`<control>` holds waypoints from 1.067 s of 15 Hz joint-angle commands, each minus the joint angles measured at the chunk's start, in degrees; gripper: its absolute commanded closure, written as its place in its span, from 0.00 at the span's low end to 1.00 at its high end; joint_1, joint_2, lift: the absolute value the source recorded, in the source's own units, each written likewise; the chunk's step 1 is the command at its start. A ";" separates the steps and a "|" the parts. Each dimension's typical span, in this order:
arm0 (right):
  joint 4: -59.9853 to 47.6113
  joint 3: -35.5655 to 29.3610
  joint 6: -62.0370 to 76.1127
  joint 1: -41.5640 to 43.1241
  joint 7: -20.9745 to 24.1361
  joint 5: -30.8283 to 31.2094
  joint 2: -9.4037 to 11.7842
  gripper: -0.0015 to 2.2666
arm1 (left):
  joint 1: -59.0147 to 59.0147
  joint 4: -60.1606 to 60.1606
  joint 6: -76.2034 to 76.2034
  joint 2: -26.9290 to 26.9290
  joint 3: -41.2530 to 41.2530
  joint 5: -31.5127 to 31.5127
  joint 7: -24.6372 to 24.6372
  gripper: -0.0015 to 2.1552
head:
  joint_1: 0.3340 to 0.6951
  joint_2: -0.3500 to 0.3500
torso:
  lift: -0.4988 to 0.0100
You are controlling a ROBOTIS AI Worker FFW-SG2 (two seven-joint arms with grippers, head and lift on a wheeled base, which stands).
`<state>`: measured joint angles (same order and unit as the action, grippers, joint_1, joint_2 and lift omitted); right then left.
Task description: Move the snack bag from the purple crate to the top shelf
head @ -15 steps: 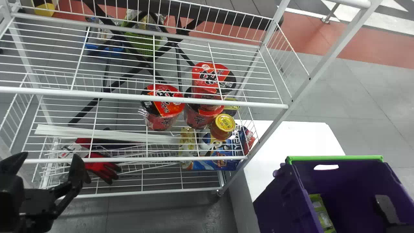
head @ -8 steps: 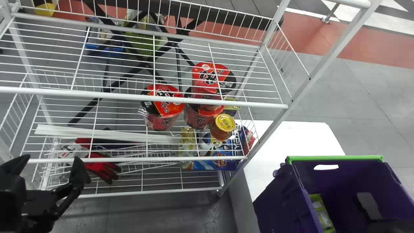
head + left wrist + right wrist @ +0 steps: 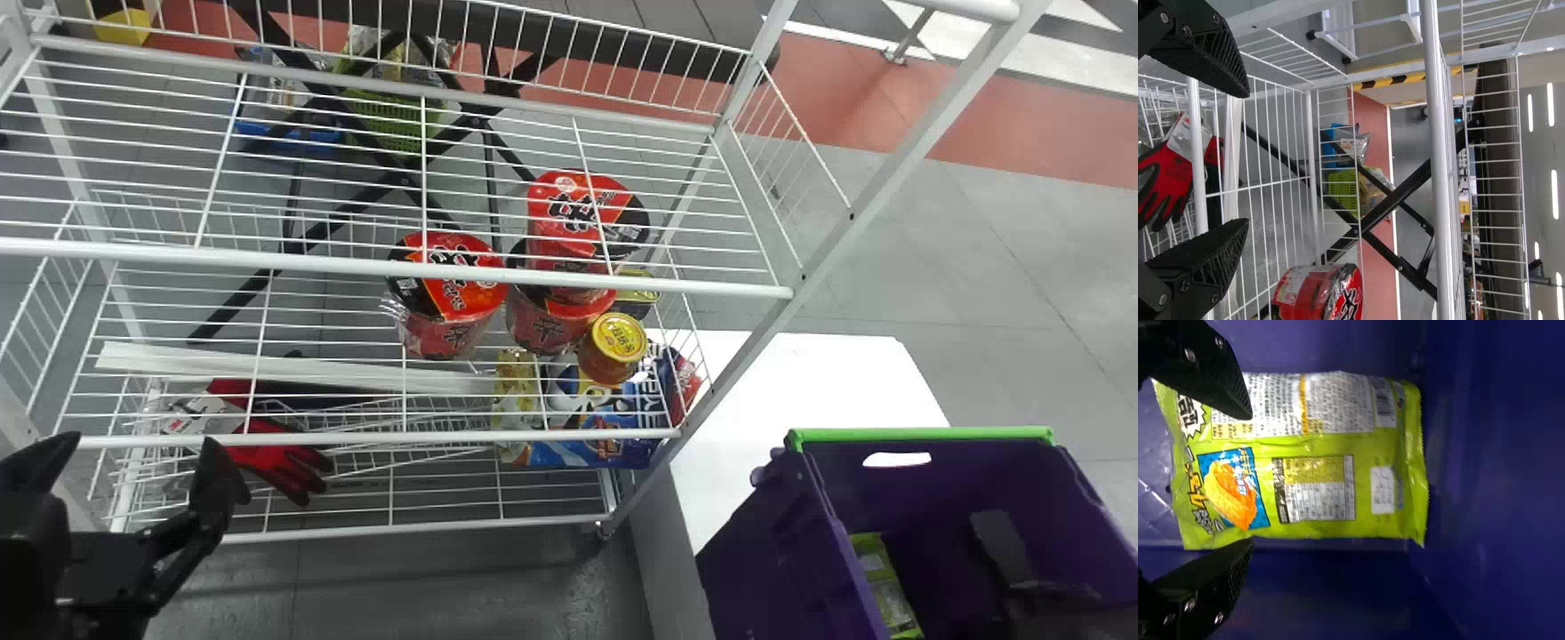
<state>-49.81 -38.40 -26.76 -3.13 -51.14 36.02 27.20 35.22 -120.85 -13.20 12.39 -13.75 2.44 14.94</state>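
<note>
Right tool (image 3: 1249,479), apart, at snack bag (image 3: 1365,480); if I close shallow, slick film could slip. Left tool (image 3: 1247,159) apart by rack (image 3: 1439,133).

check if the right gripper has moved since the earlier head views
Yes. In the head view, the right gripper has shifted left inside the purple crate, closer to the snack bag at its left wall.

The rack (image 3: 867,213) stands left of the table (image 3: 827,373) and crate (image 3: 765,551), where the bag (image 3: 880,582) lies by the left wall. Under the upper shelf (image 3: 356,265), a cup (image 3: 449,333) sits left of two stacked cups (image 3: 573,236), a jar (image 3: 613,356) before them; lower down, gloves (image 3: 280,467) lie left, packs (image 3: 587,449) right. Baskets (image 3: 391,120) are behind the rack.
</note>
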 commanded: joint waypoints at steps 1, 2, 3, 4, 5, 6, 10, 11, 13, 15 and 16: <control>3.76 -0.09 3.42 0.06 -0.71 -2.00 1.72 0.08 | 0.02 0.09 -0.30 0.00 -0.32 -0.16 0.00 0.08 | 1.00 0.00 | 0.09; 4.99 -0.36 5.00 -0.03 -1.06 -2.79 2.33 0.09 | -0.06 0.18 -0.30 0.00 -0.32 -0.24 0.00 0.08 | 1.00 0.00 | 0.09; 5.69 -1.68 7.11 -0.47 -2.38 -4.02 3.12 0.09 | -0.15 0.53 -0.30 -0.09 -0.32 -0.24 -0.09 0.08 | 1.00 0.00 | 0.09; 6.31 -3.43 7.63 -0.82 -3.96 -5.34 3.83 0.09 | -0.42 0.88 -0.30 -0.17 -0.32 -0.24 -0.18 0.08 | 1.00 0.00 | 0.09; 6.48 -3.70 8.16 -1.35 -4.93 -6.75 4.35 0.10 | -0.68 1.14 -0.30 -0.17 -0.32 -0.16 -0.26 0.08 | 1.00 0.00 | 0.09; 6.57 -4.31 8.16 -1.61 -5.81 -7.19 4.62 0.10 | -0.94 1.32 -0.30 -0.26 -0.32 -0.07 -0.35 0.08 | 1.00 0.00 | 0.09; 7.18 -4.40 8.16 -2.14 -7.65 -7.89 4.53 0.10 | -2.00 2.11 -0.65 -0.44 -0.14 0.55 -0.53 0.08 | 1.00 0.00 | 0.09; 7.54 -4.31 8.16 -2.14 -7.65 -7.45 4.35 0.10 | -2.35 2.64 -0.65 -0.44 0.12 0.99 -0.53 0.08 | 1.00 0.00 | 0.09; 7.98 -3.17 8.16 -2.14 -6.42 -5.96 4.09 0.10 | -2.88 3.43 -0.65 -0.35 0.21 1.25 -0.62 0.08 | 1.00 0.00 | 0.09; 8.50 -3.08 8.16 -2.14 -6.16 -5.61 3.91 0.10 | -3.49 4.13 -0.65 -0.35 -0.05 1.34 -0.62 0.08 | 1.00 0.00 | 0.09; 9.29 -2.64 8.34 -2.14 -5.46 -5.17 3.91 0.10 | -3.76 4.48 -0.65 -0.35 -0.14 1.34 -0.62 0.08 | 1.00 0.00 | 0.09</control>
<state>-41.39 -41.44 -18.53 -5.28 -57.07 30.40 31.15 31.89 -116.92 -13.85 12.05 -13.76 3.76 14.32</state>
